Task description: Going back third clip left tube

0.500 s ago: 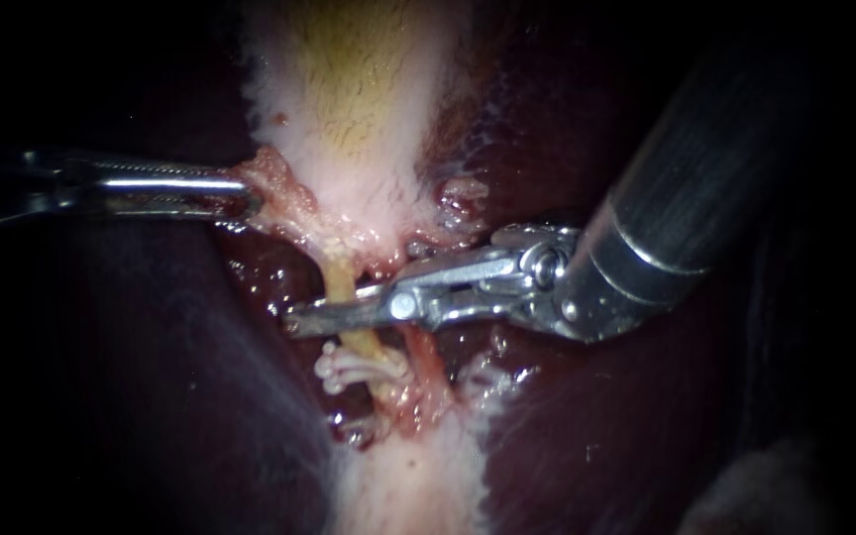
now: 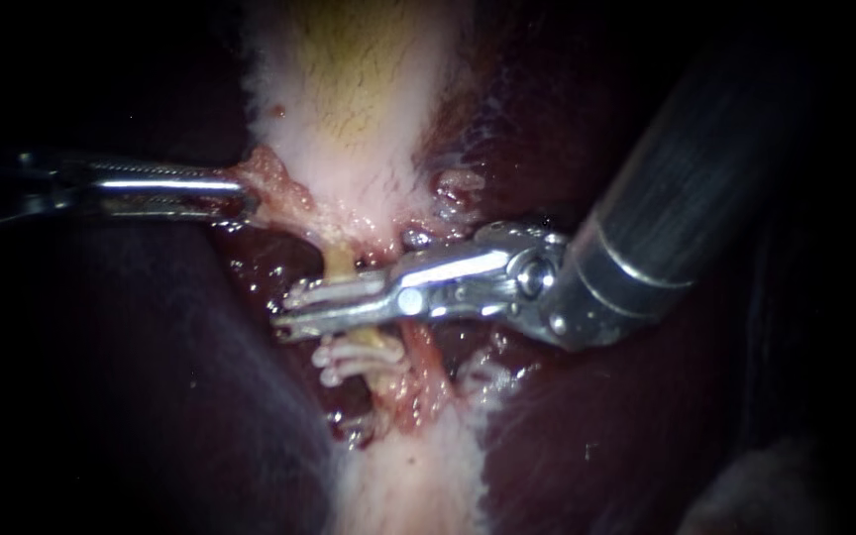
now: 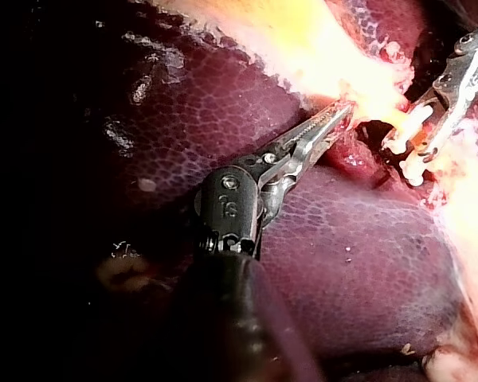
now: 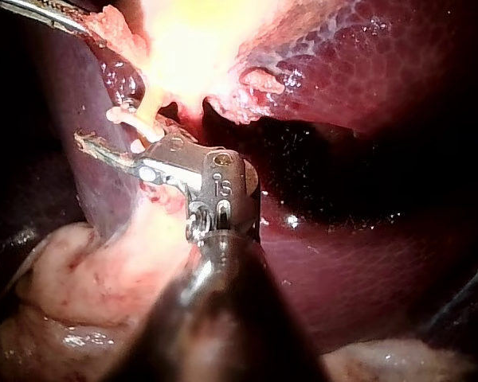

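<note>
Right instrument jaws lay together across the left tube half a second ago. Now they stand apart around it, shifted slightly toward the gallbladder; likely released, ready to back off. White clips sit on the tube just beyond; a third sits at the upper jaw. Left instrument jaws clamp pink tissue beside the tube's gallbladder end. Tube pale yellow, uncut.

Left tube: thin, yellowish, near upright, runs from gallbladder neck down into pale tissue; raw reddish tissue alongside. 3 white clips cross it, two close together, ends sticking out toward view's left. Those two sit just below right instrument, whose parted jaws straddle tube. Pale strip along upper jaw: the third clip.
</note>
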`<control>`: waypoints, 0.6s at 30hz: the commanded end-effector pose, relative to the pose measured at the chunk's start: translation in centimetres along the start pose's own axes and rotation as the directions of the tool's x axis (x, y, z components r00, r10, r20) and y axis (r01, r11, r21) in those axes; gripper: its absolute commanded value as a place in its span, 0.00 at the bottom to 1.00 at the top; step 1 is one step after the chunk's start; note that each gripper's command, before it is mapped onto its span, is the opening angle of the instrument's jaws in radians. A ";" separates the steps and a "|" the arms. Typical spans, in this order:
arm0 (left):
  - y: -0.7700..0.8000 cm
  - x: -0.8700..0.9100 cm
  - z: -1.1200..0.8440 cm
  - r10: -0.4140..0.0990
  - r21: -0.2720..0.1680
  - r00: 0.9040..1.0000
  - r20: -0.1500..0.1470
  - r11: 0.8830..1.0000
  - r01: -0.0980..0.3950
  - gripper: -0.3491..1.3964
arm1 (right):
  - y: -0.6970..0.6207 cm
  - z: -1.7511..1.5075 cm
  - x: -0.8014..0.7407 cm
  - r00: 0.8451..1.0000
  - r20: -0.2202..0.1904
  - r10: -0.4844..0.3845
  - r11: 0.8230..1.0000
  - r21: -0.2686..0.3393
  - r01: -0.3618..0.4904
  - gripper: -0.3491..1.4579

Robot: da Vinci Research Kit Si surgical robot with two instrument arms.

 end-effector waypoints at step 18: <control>0.00 -0.01 -0.02 0.001 0.000 1.000 0.003 1.000 -0.001 0.00 | 0.62 -0.35 -0.18 0.957 -0.025 -0.288 0.951 -0.129 0.282 0.47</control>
